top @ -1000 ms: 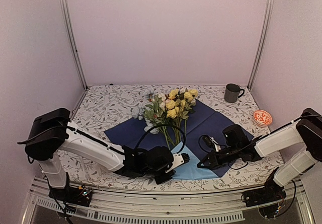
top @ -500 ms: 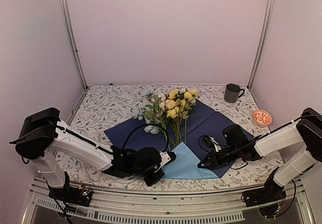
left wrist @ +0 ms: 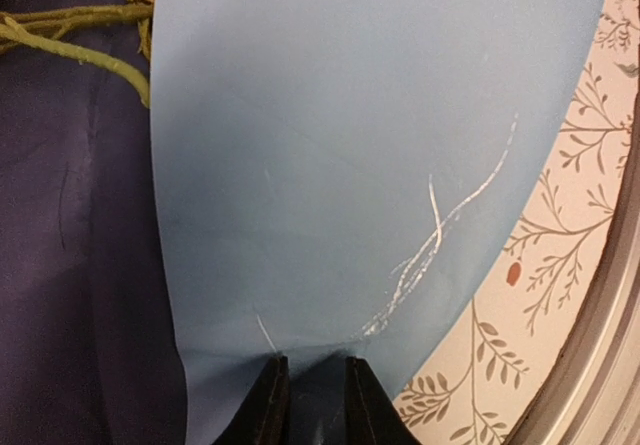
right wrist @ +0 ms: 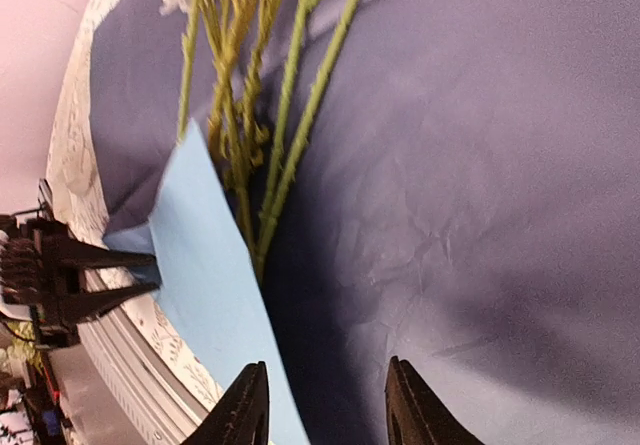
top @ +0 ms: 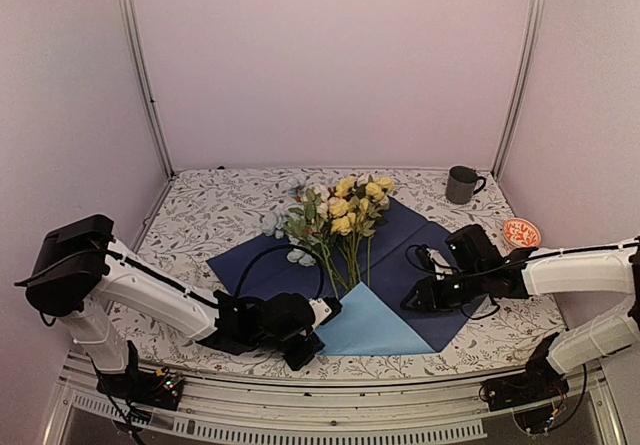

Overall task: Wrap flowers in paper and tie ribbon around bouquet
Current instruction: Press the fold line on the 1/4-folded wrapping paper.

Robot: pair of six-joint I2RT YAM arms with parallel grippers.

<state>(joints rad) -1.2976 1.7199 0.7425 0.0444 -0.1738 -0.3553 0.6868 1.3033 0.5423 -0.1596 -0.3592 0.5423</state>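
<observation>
The paper (top: 420, 240) lies navy side up as a diamond on the table. Its near corner is folded over as a light blue flap (top: 370, 327). The flowers (top: 340, 210) lie on the paper, heads to the back, with their stems (right wrist: 290, 115) running under the flap's tip. My left gripper (top: 322, 310) is low at the flap's left edge and part open, pressing on the paper (left wrist: 350, 165), which puckers at the fingertips (left wrist: 272, 385). My right gripper (top: 412, 300) hovers open over the navy sheet (right wrist: 480, 165) just right of the flap, holding nothing. The ribbon and a wrapped bouquet are out of view.
A grey mug (top: 462, 184) stands at the back right. A small orange bowl (top: 521, 233) sits by the right wall. The floral tablecloth (top: 200, 215) covers the table, and a metal rail (top: 350, 395) runs along its near edge, close in front of the left gripper.
The right gripper has opened, letting go of the paper, and lifted back to the right. The left gripper has slid leftward along the flap, so more light blue now lies uncovered.
</observation>
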